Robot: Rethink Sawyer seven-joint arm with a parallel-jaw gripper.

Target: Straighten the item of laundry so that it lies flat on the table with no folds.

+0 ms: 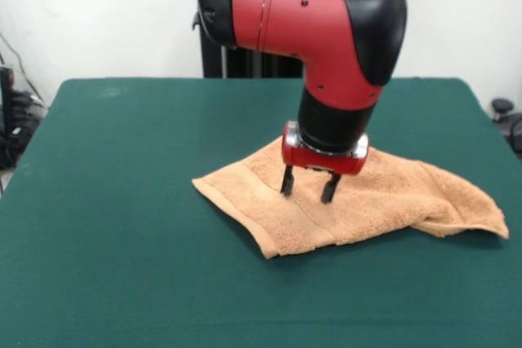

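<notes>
My orange-tan terry towel (371, 201) lay rumpled near the middle of the green table (122, 226), its right end folded over.

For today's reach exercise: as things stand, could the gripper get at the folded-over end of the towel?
Probably yes. The gripper stands open over the towel, and nothing lies between it and the folded end on the table.

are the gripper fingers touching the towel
Touching: in the front view both fingertips of the open gripper end on the towel, no gap showing.
</notes>
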